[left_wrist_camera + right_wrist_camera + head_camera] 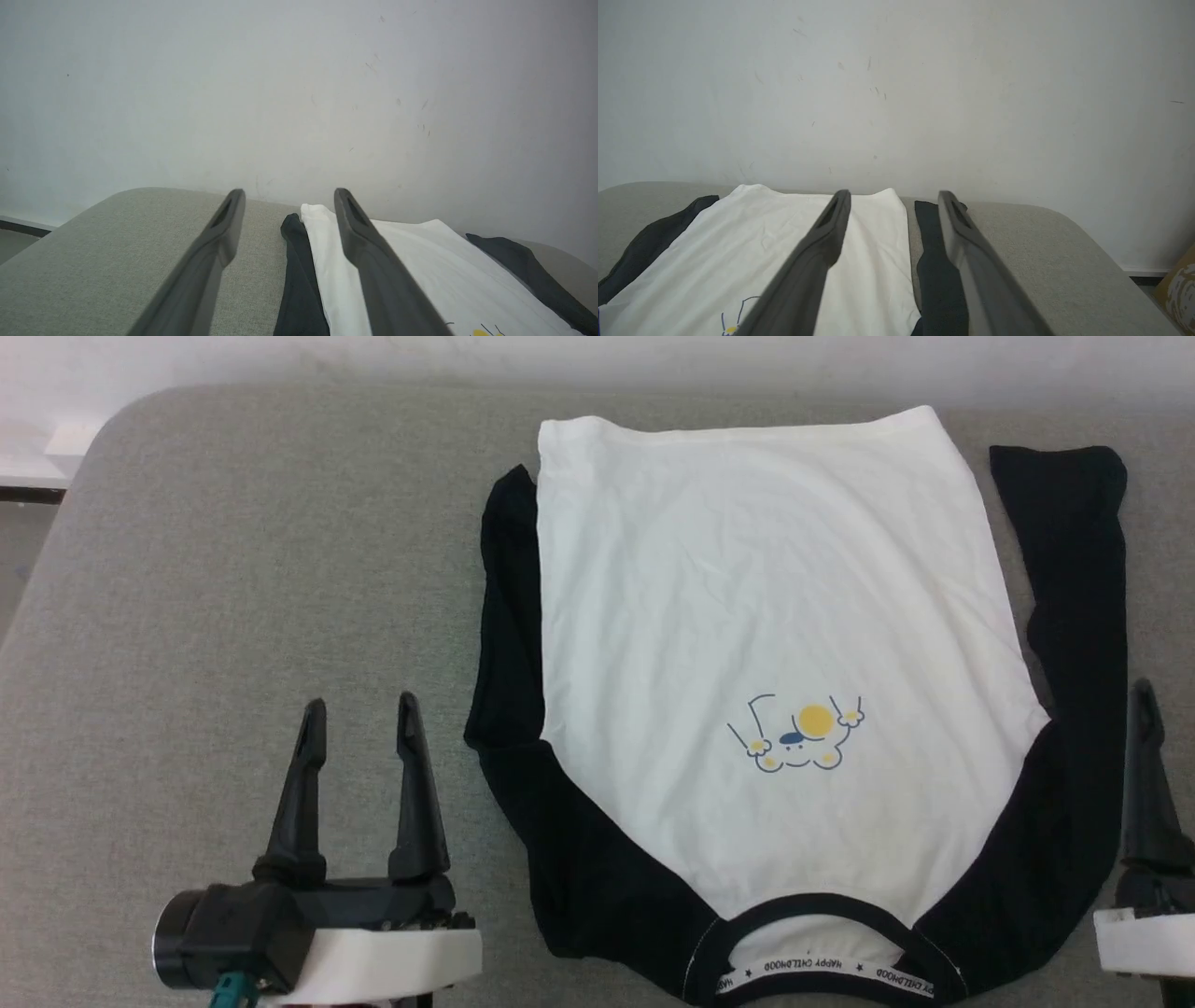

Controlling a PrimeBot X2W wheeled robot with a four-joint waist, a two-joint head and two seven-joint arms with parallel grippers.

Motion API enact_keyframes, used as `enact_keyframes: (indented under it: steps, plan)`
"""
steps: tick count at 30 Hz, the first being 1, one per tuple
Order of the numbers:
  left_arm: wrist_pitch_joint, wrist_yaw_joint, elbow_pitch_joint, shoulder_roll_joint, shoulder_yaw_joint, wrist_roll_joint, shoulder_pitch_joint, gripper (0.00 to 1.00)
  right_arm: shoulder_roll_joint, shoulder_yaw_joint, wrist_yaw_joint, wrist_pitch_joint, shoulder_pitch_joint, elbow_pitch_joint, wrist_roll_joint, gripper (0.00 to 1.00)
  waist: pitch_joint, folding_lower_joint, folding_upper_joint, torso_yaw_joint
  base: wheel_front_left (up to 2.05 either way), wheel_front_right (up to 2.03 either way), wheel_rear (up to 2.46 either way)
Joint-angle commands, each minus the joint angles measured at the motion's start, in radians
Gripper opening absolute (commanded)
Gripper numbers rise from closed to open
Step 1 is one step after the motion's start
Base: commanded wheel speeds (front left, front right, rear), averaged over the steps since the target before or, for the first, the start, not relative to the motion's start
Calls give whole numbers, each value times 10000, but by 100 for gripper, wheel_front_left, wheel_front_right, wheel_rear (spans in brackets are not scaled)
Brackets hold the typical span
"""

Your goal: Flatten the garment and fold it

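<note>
The garment [766,616], a white shirt with black sleeves, lies spread flat and face up on the grey surface. Its black collar [822,905] is nearest me and its hem is at the far side. Both black sleeves lie along the body's sides. My left gripper [360,702] stands open over bare surface, left of the left sleeve, with nothing between its fingers. In the left wrist view the garment [420,261] runs under and right of the left gripper [289,191]. My right gripper [894,193] is open above the right sleeve and the garment [761,242]; one of its fingers [1146,775] shows at the head view's right edge.
The grey padded surface [233,569] has rounded far corners and ends at a white wall [597,355]. Floor shows past its left edge [19,551]. A brown cardboard object [1178,284] sits off the surface's right side.
</note>
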Motion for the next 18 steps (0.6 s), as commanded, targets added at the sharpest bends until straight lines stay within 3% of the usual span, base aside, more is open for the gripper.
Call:
enact_keyframes:
  steps: [1, 4, 8, 14, 15, 18]
  plan:
    - [-46, -52, 98, -227, 111, 285, -154, 100, 64, 17, -11, -217, -247, 54, -82, 100, 134, 0, 0, -71, 0, 0, 0]
    - [-48, -419, 310, -392, 208, 550, -395, 100, 93, 40, -11, -345, -324, 219, -34, 100, 358, 0, 0, -102, 0, 0, 0]
    - [148, -1188, 792, -25, 300, 433, -1293, 100, 99, -85, -11, -404, -420, 285, 121, 100, 754, 0, 0, -85, 0, 0, 0]
    - [2416, -2526, 1385, 1072, 456, 167, -4409, 100, 101, -116, -11, -380, -865, -36, 94, 100, 1756, 0, 0, 44, 0, 0, 0]
    - [2416, -2526, 1385, 1072, 456, 167, -4409, 100, 101, -116, -11, -380, -865, -36, 94, 100, 1756, 0, 0, 44, 0, 0, 0]
    - [3706, -3184, 1931, 1387, 520, -190, -6205, 100, 101, -23, -11, -344, -1196, -280, -46, 100, 2380, 0, 0, 72, 0, 0, 0]
